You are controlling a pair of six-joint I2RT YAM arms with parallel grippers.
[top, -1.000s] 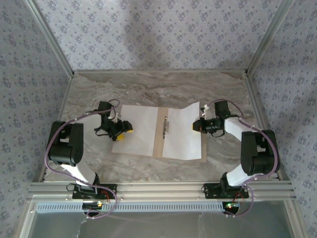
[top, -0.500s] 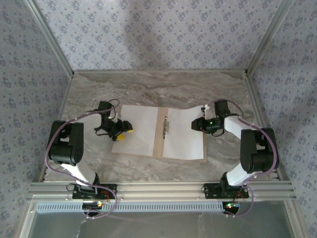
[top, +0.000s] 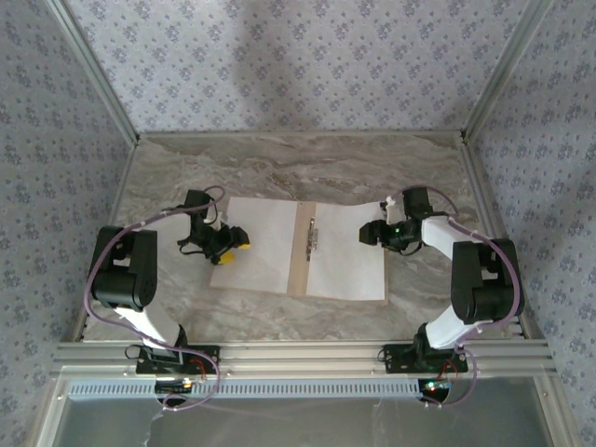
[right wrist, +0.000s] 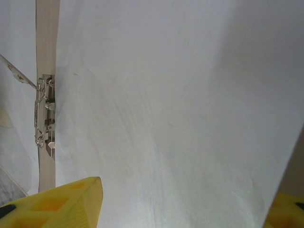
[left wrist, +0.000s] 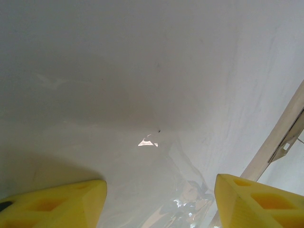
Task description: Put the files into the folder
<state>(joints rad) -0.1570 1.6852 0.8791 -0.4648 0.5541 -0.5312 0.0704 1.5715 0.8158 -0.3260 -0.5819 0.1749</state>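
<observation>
Your right gripper point(top: 372, 233) has let go since a second ago: its jaws, then pinched on the lifted far corner of the right sheet point(top: 345, 256), now stand wide apart, and that sheet has dropped flat onto the right leaf of the folder point(top: 297, 275). You can see the right arm rise from its base at the near right, fold at the elbow by the table's right edge, and send its forearm inward and low, so the wrist sits just at the sheet's right margin. The wrist camera looks across the paper to the tan spine and the metal clip point(right wrist: 45, 114). Your left arm mirrors it – elbow out to the left, forearm reaching in – with the left gripper point(top: 230, 244) low over the left sheet point(top: 265, 247), jaws apart and clamped on nothing. The folder lies open in the middle of the marble table point(top: 279, 168) – one white sheet on each leaf.
</observation>
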